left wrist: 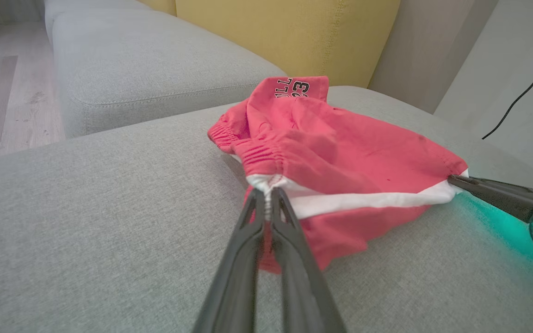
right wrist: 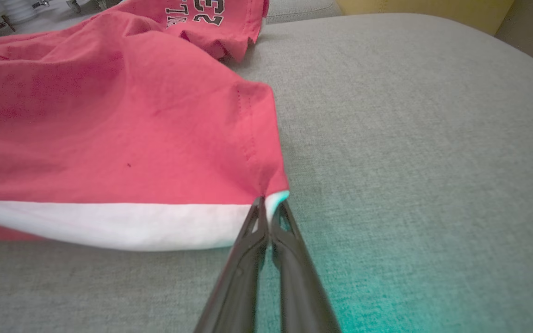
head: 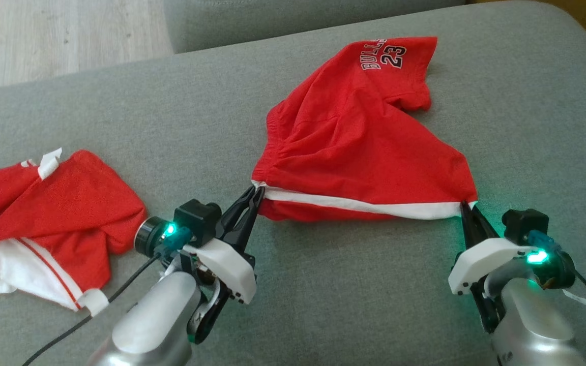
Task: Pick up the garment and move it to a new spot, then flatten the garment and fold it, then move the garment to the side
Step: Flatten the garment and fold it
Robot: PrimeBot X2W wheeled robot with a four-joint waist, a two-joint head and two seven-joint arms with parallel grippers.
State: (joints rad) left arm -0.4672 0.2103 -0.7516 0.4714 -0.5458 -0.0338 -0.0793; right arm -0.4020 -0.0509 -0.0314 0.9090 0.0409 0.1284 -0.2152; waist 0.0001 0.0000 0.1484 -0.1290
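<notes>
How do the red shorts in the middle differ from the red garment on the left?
The red shorts are pinched at both ends of their white band by the left gripper and right gripper; the left garment lies loose, untouched. The shorts show BULLS 23 lettering; the left garment shows none. Both are red with white trim, on the grey sofa.

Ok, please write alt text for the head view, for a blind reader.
The left gripper and right gripper each pinch a near corner of the shorts, red with a white hem, on a grey sofa. Another red garment lies crumpled at far left.
</notes>
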